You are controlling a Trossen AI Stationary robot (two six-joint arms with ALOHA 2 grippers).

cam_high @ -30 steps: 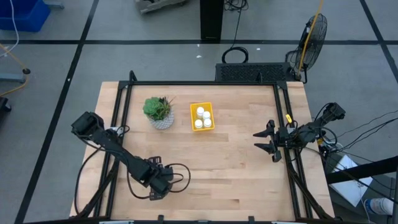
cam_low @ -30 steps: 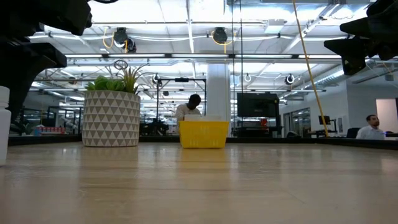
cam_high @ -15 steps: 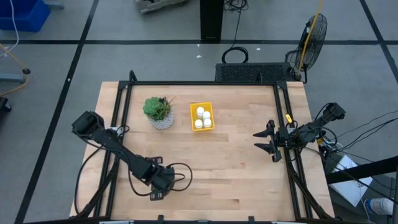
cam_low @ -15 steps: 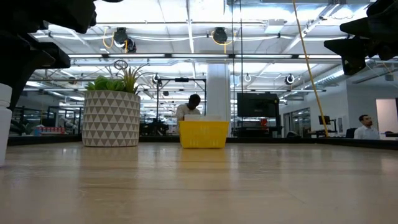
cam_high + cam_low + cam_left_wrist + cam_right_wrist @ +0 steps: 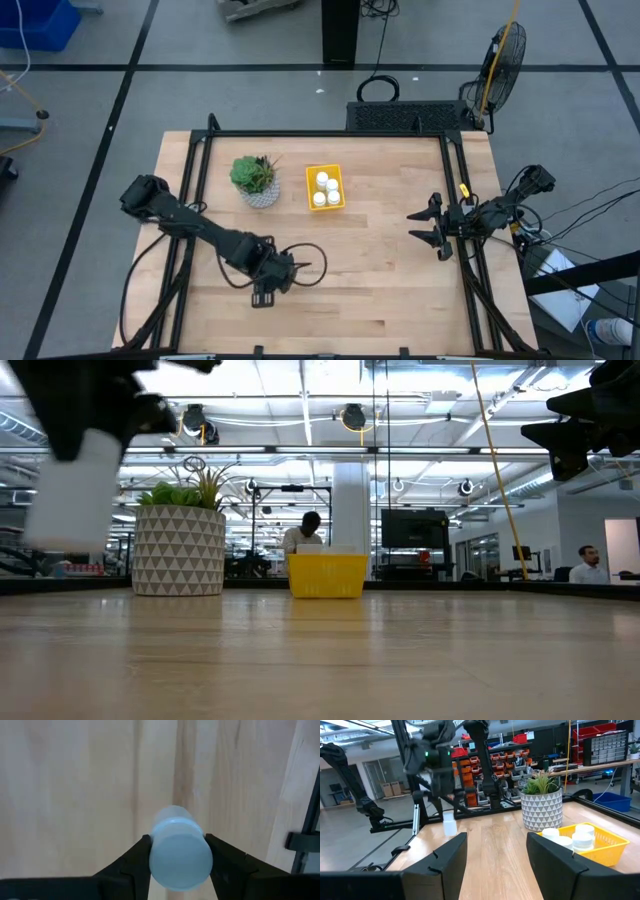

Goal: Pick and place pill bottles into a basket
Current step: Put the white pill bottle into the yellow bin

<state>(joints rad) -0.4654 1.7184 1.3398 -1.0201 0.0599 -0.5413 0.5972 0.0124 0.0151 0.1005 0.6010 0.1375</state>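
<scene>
Presently we record the left gripper (image 5: 179, 851) with its fingers (image 5: 131, 862) clamped on either side of a pill bottle (image 5: 179, 851), cap toward the wrist camera and the body pointing down at the bench (image 5: 380, 260). The low view shows that bottle (image 5: 72, 488) raised clear of the bench surface, which we judge to be a carry height chosen so it passes over the basket wall. From above, the left gripper (image 5: 268, 283) is well short of the basket (image 5: 325, 187), on the near side of it and toward the plant pot's (image 5: 260, 192) side.

We note the basket already holds pill bottles (image 5: 324, 190): white rounds show inside its walls from above, and the right wrist view shows white caps (image 5: 568, 838) standing above the yellow rim. An exact count cannot be confirmed. The plant pot stands just beside the basket, apart from it, so we judge the approach should come from the open side to avoid brushing the leaves.

The right gripper (image 5: 432, 227) waits far from the basket, at the bench's right edge, with its fingers (image 5: 444, 857) spread wide and nothing between them.

We assess the step in hand as transport of the held bottle to the basket; release is not yet done.
</scene>
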